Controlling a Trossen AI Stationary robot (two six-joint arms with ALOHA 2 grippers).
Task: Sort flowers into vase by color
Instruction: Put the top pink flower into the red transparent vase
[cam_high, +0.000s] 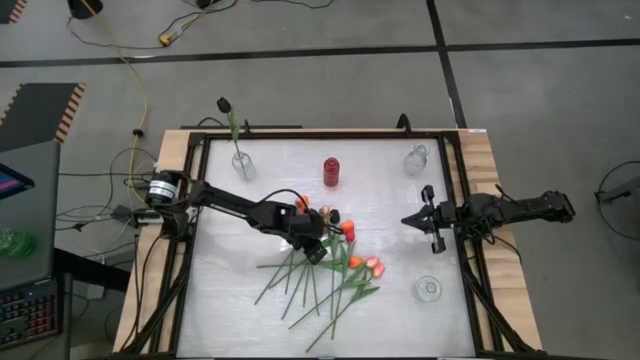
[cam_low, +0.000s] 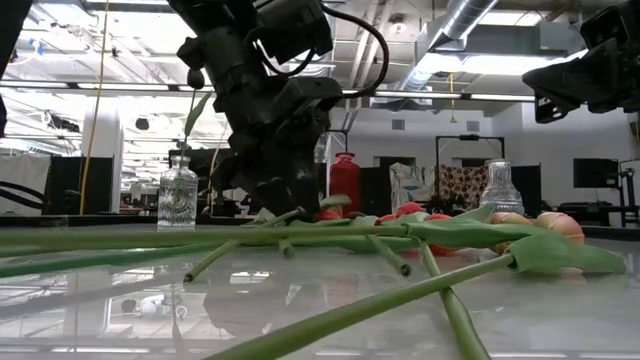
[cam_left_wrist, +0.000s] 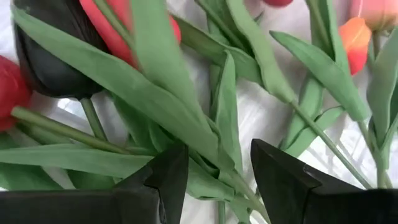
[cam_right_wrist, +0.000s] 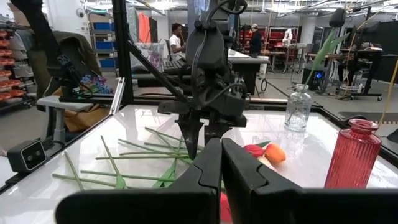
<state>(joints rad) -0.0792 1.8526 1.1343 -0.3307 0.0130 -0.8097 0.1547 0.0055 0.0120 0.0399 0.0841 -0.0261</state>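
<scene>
We see the tulips (cam_high: 325, 270) piled loose on the white table (cam_high: 230, 310), lower centre of the high view — stems fan toward the bottom edge, heads in red, orange, pink and black cluster toward the middle. The left gripper (cam_high: 312, 245) sits down in the pile at its upper left; in its wrist view the jaws are narrowly apart with green stems and leaves between them, not clamped. A black head (cam_left_wrist: 53, 59) lies just beyond the fingers. The right gripper (cam_high: 412, 220) waits at mid-right, off the pile, jaws nearly closed and empty. A clear vase (cam_high: 429, 290) stands lower right. Farther back: a red vase (cam_high: 331, 172) top centre, a clear vase (cam_high: 416, 160) upper right, and another (cam_high: 243, 167) upper left holding one black tulip (cam_high: 224, 104).
</scene>
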